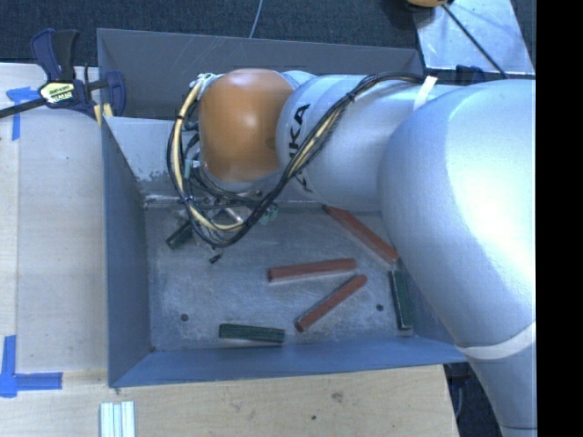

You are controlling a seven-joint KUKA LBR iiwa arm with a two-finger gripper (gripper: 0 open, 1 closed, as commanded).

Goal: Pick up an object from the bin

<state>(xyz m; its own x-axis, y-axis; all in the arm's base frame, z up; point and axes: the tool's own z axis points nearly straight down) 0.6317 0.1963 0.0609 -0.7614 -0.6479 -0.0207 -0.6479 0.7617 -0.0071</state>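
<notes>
My gripper (202,224) is low in the bin's far left part, close to the back wall, mostly hidden under the arm's orange dome and cables. The nearest loose thing is a reddish-brown stick (311,270), lying flat on the floor to its right. A second reddish-brown stick (330,302) lies slanted just in front of that one. A dark green stick (251,333) lies flat by the front wall, below the gripper in the view. I see nothing held by the gripper.
A third reddish-brown stick (362,233) lies slanted at the right, partly under the arm. Another dark green stick (401,300) lies along the right wall. The large arm covers the bin's right and back.
</notes>
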